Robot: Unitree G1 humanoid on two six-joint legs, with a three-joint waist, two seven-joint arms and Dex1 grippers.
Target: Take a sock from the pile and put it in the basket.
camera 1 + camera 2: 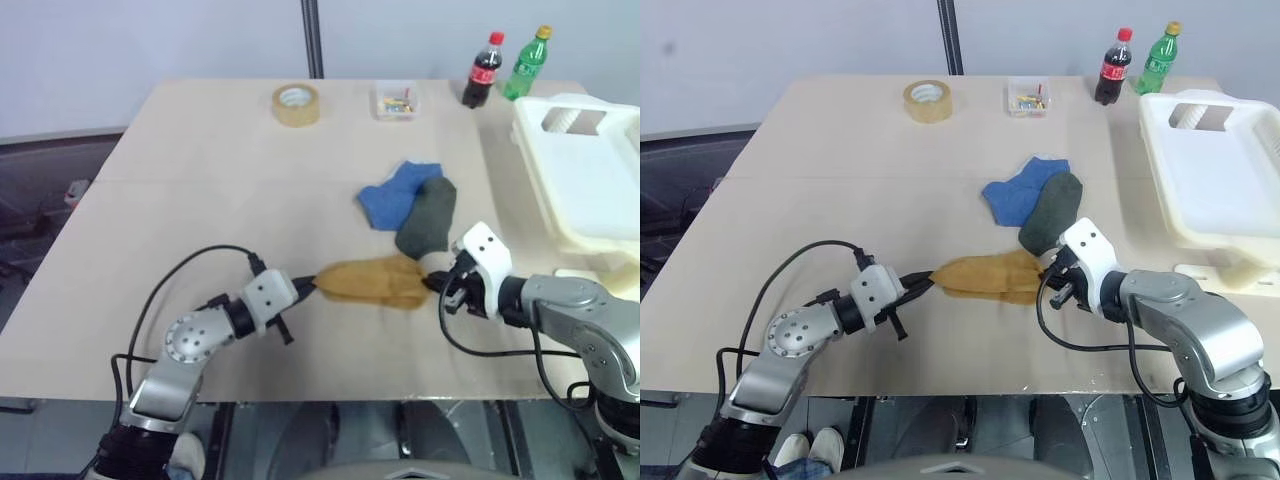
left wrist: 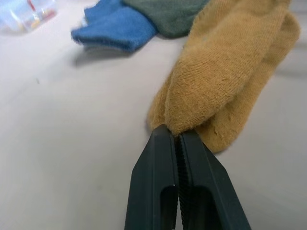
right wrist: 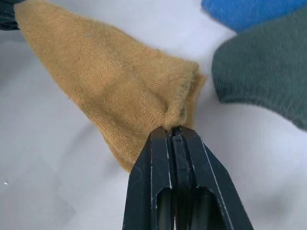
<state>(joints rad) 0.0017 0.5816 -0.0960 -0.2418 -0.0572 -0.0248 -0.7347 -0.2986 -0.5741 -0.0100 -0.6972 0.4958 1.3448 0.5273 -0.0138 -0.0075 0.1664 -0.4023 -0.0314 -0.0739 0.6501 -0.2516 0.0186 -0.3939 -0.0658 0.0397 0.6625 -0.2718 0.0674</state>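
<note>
Jaws pinch mustard-yellow sock (image 1: 372, 281) taut.

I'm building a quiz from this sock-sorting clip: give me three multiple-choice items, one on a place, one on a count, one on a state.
1. Where does the basket stand on the table?
A. robot's right side
B. robot's left side
C. centre

2. How many bottles stand at the far edge?
A. one
B. two
C. four

3. How is the mustard sock held?
A. lies untouched
B. one gripper only
C. both grippers pinch it, one at each end

Answers:
1 A, it sits at the right edge in the head views.
2 B, a cola and a green one.
3 C, left gripper and right gripper are each shut on an end.
</note>
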